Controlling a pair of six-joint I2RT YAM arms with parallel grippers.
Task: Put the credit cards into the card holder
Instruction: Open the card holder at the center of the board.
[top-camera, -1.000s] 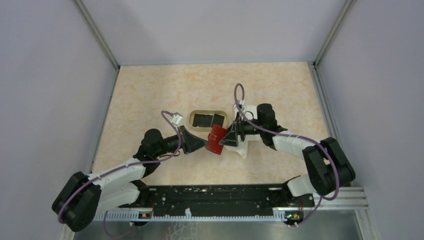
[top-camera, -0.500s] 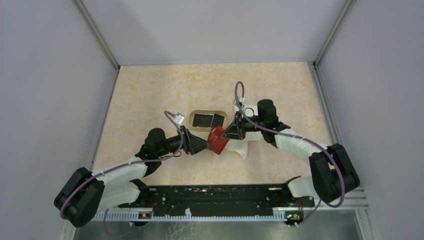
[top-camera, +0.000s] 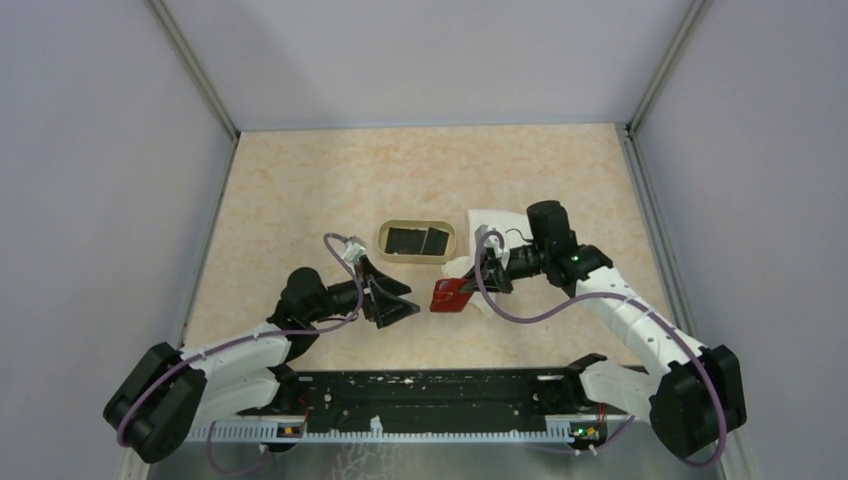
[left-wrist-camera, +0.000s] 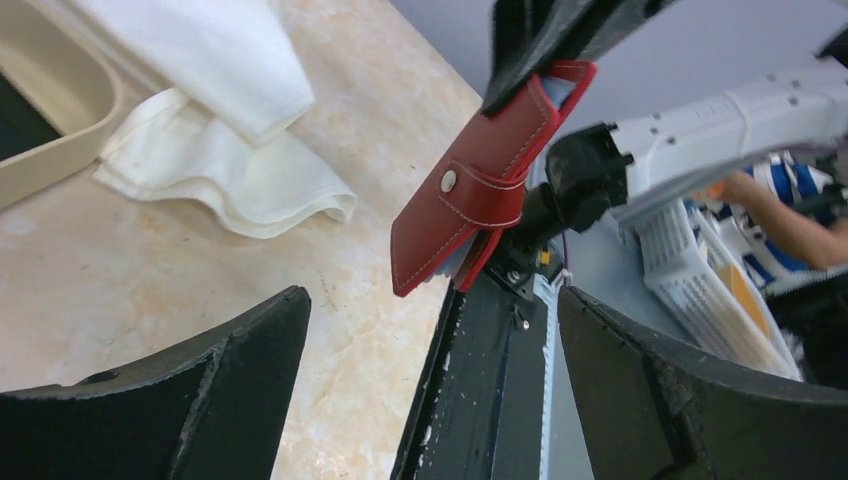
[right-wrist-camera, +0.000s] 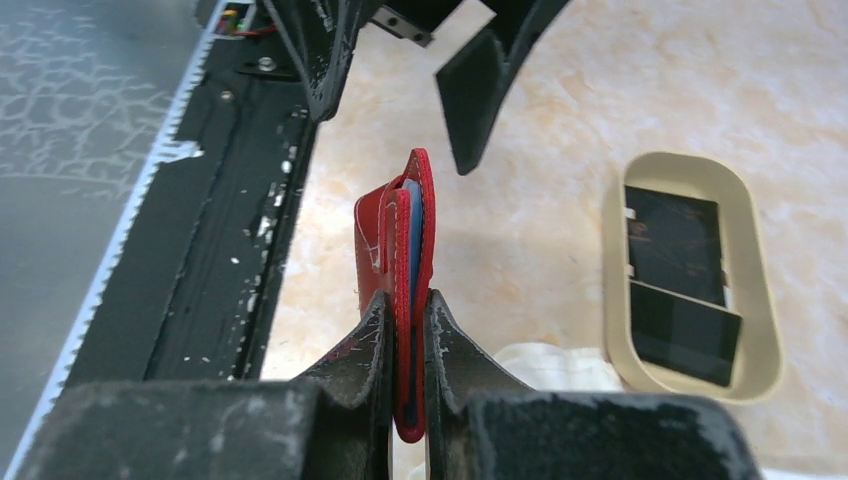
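Observation:
The red card holder (top-camera: 452, 296) hangs above the table, folded, with its snap stud facing the left wrist camera (left-wrist-camera: 480, 190). My right gripper (right-wrist-camera: 408, 300) is shut on the holder's folded edge (right-wrist-camera: 400, 240), and a light blue card (right-wrist-camera: 412, 215) shows between its leaves. My left gripper (top-camera: 400, 305) is open and empty, a little to the left of the holder and apart from it (left-wrist-camera: 432, 300). Two black credit cards (top-camera: 420, 240) lie in the tan oval tray (top-camera: 385, 240), also seen in the right wrist view (right-wrist-camera: 680, 280).
A white cloth (top-camera: 488, 225) lies crumpled under and behind the right gripper, next to the tray (right-wrist-camera: 612, 250). The black base rail (top-camera: 440, 395) runs along the near edge. Grey walls stand on the left, right and far sides.
The left gripper opened, let go of the card holder and stayed roughly in place. The right gripper shut on the holder and lifted it a little.

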